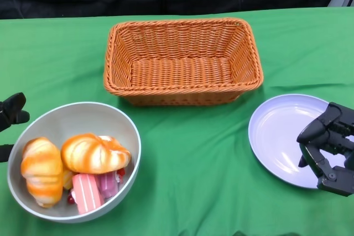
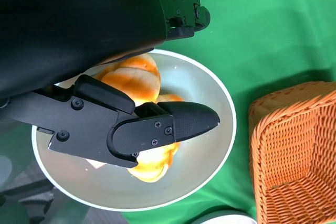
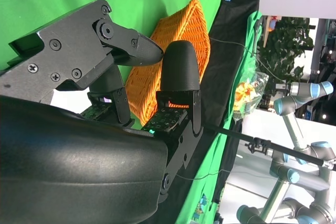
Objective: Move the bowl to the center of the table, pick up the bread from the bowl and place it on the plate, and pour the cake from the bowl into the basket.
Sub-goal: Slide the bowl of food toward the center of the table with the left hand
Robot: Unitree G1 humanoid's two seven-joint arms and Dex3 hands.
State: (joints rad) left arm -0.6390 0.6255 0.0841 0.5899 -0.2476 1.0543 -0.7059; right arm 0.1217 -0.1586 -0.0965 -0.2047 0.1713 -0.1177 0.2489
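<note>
Nearest us, at the table's (image 1: 182,153) front left, we list a grey bowl (image 1: 77,115) holding two glazed bread rolls (image 1: 94,153) and pink cake pieces (image 1: 88,192). Our left hand (image 1: 11,115) sits just beside the bowl's left rim, holding nothing; in the left wrist view its fingers (image 2: 173,124) are spread beside the bowl without touching the bread. At front right, our right hand (image 1: 327,147) hovers over the right part of a pale lilac plate (image 1: 276,131), fingers closed and empty, well away from the bowl. Farther back, centre, stands an orange wicker basket (image 1: 182,62).
</note>
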